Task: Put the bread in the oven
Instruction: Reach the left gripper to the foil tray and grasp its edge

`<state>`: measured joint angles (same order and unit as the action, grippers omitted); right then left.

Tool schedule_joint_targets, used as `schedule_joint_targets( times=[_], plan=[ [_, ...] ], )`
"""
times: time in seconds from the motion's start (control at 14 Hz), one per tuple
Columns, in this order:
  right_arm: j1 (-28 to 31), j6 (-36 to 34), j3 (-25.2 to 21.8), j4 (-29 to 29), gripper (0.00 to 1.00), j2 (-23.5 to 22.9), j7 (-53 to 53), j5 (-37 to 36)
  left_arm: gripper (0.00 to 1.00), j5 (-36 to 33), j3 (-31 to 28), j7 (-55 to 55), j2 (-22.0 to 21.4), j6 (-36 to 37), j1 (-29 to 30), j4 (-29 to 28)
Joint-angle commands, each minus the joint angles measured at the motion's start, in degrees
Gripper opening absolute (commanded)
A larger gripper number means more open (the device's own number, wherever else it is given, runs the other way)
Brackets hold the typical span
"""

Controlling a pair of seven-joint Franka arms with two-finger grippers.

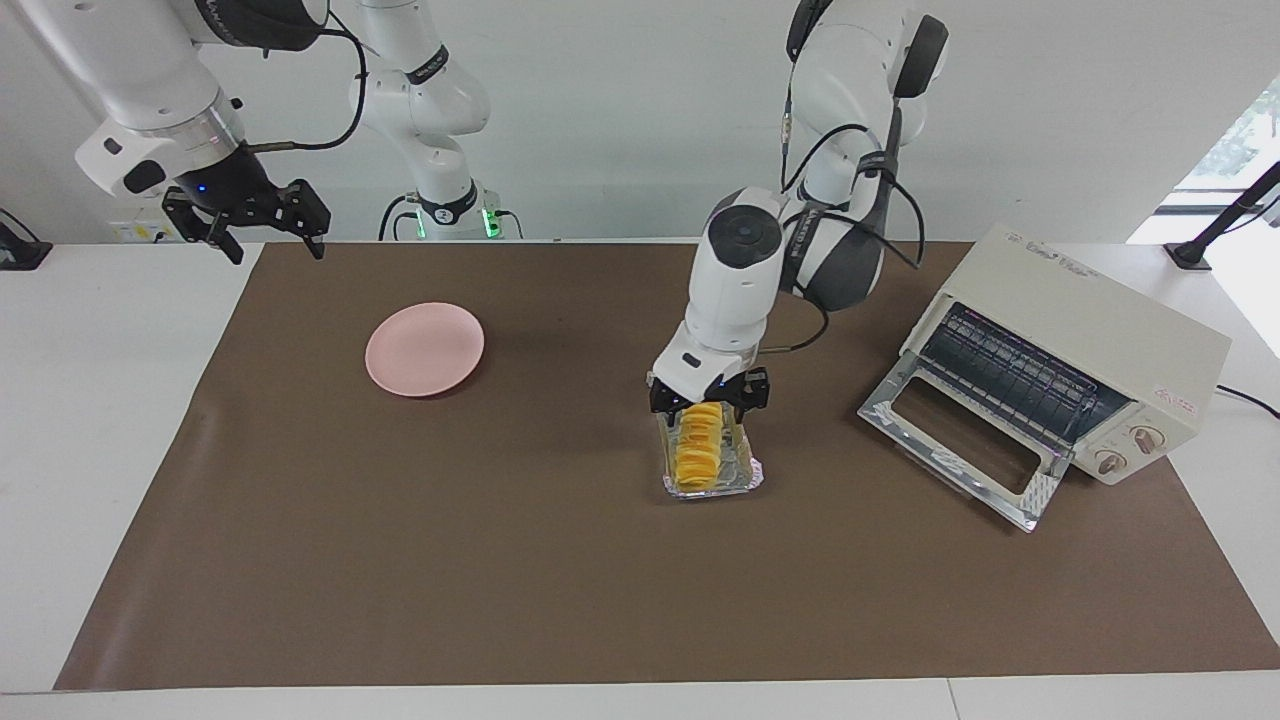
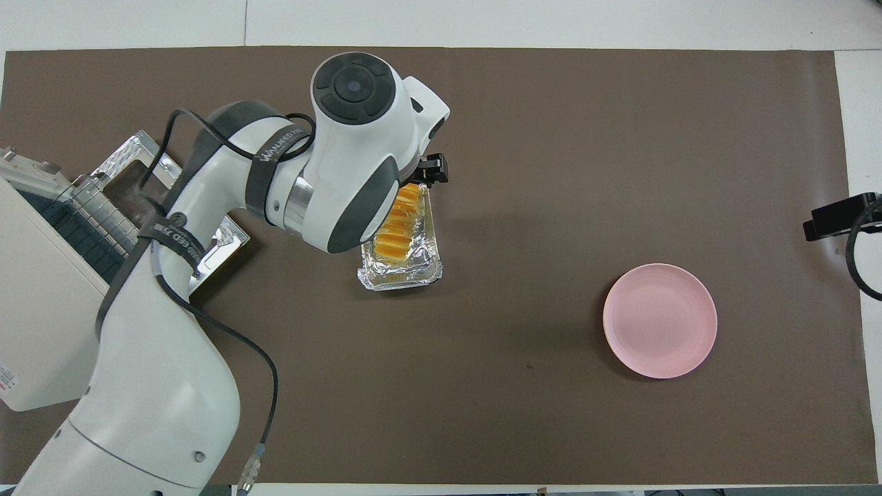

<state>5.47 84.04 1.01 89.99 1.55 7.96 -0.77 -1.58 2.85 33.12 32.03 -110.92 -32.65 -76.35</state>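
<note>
Facing view: one bread [image 1: 697,445], one oven [image 1: 1070,360].

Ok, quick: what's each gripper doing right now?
Left gripper: open, fingers hovering above the yellow-orange sliced bread in its crinkled silver foil tray.
Right gripper: open, empty, waiting.

Robotics lab: two white Franka arms [image 1: 760,260] mounted at a white table [image 1: 110,330] with brown mat [image 1: 500,560], bare white wall, staged toaster oven [image 1: 1060,360].
</note>
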Motion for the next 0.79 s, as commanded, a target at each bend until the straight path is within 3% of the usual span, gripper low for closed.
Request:
schedule_joint_targets(
  times=[0.0, 0.71],
  plan=[
    [0.07, -0.81, 0.14, -0.51, 1.00, 0.20, -1.19, 0.15, 1.00, -1.58, -1.00, 3.61, 3.47, -2.63, -2.77, 1.46],
    [0.25, -0.90, 0.22, 0.37, 1.00, 0.64, -1.01, -0.20, 1.00, -3.95, -0.91, 6.59, 2.86, -6.68, -5.32, -4.86]
  ],
)
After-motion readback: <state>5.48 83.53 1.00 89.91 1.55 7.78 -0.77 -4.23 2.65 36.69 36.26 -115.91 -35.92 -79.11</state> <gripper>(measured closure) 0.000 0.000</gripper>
